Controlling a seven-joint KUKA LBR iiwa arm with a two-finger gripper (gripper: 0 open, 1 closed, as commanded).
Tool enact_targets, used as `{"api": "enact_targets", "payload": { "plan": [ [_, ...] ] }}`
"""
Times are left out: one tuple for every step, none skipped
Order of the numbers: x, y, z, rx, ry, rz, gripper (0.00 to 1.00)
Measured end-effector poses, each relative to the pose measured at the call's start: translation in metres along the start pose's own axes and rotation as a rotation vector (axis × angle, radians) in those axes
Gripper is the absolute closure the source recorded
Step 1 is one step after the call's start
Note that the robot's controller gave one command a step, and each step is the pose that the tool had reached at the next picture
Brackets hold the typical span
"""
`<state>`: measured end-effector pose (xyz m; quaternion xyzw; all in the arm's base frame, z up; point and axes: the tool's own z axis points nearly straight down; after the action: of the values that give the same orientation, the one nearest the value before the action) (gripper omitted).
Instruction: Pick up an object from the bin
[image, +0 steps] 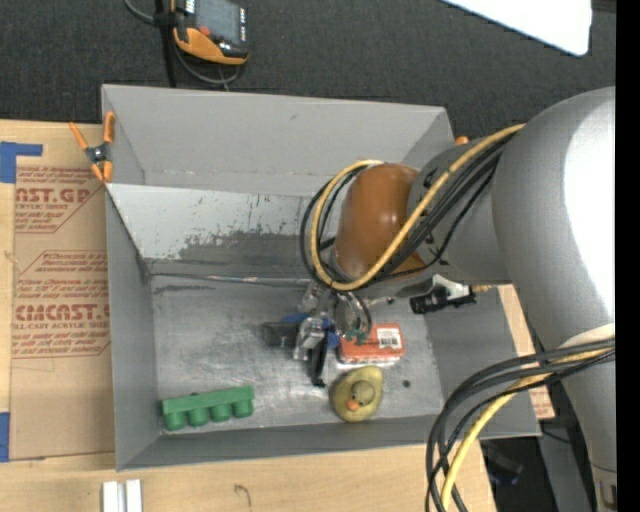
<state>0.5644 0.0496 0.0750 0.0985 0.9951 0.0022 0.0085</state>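
Your bin (200, 330) has a green four-knobbed block (207, 408) at its front-left corner — bare floor runs from there to the back wall. Right of centre the gripper (318, 338) sits low on the floor, just beside an orange-and-white box (374, 343) — how wide it stands you cannot tell. A yellow round toy (357, 392) lies by the front wall.

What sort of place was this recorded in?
Likely a robotics lab's picking station: a cabled robot arm reaches into a grey metal bin holding a green block and other small things.
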Motion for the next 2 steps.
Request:
{"api": "enact_targets", "payload": {
  "plan": [
    [0.0001, 0.0, 0.0001, 0.0, 0.0, 0.0, 1.0],
    [0.0004, -0.0001, -0.002, 0.001, 0.004, 0.0, 1.0]
  ]
}}
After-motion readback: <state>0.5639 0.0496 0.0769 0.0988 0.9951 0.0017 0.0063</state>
